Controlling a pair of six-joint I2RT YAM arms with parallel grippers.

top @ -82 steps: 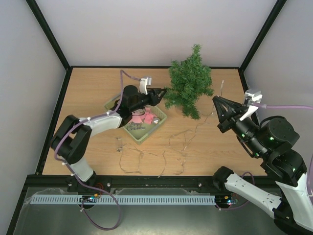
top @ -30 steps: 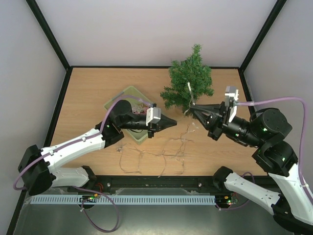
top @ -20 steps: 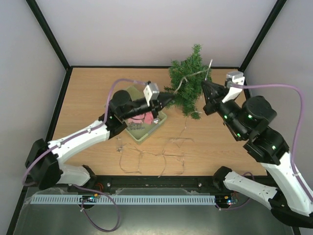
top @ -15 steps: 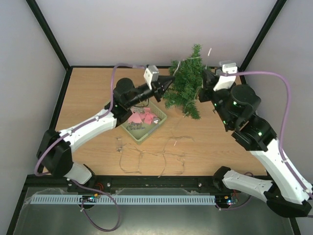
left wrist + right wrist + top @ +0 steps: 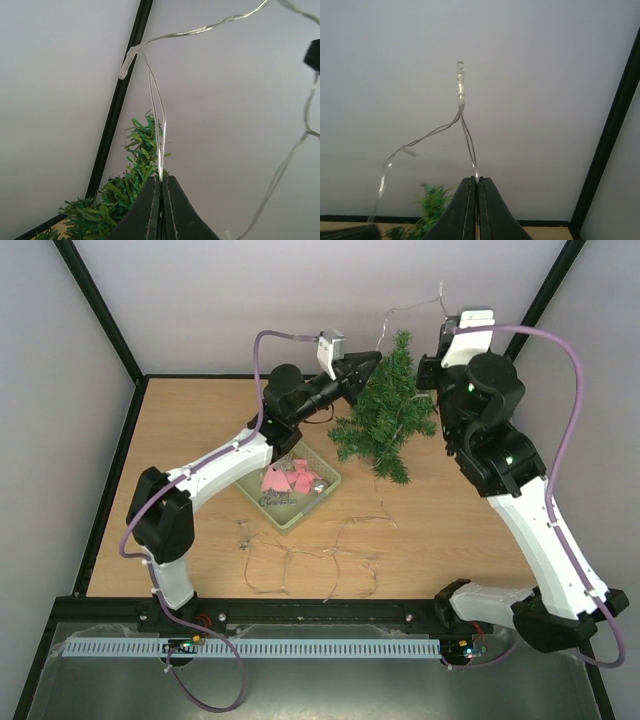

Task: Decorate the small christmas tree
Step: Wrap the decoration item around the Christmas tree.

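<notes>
Silvery fairy-light string (image 5: 460, 85) now hangs high over the small christmas tree (image 5: 386, 412), which stands at the back of the wooden table (image 5: 180, 430). Both arms have swung up. The left gripper (image 5: 161, 181) and right gripper (image 5: 478, 180) are each pinched tight on the string, looking ready to drape it.

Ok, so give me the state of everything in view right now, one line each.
small christmas tree, upright, no ornaments on it.
light string, pinched at two spots and held up above the tree top, the rest trailing on the table.
left gripper, shut on the light string.
right gripper, shut on the light string.
pale green basket, on the table, pink ornaments inside.
</notes>
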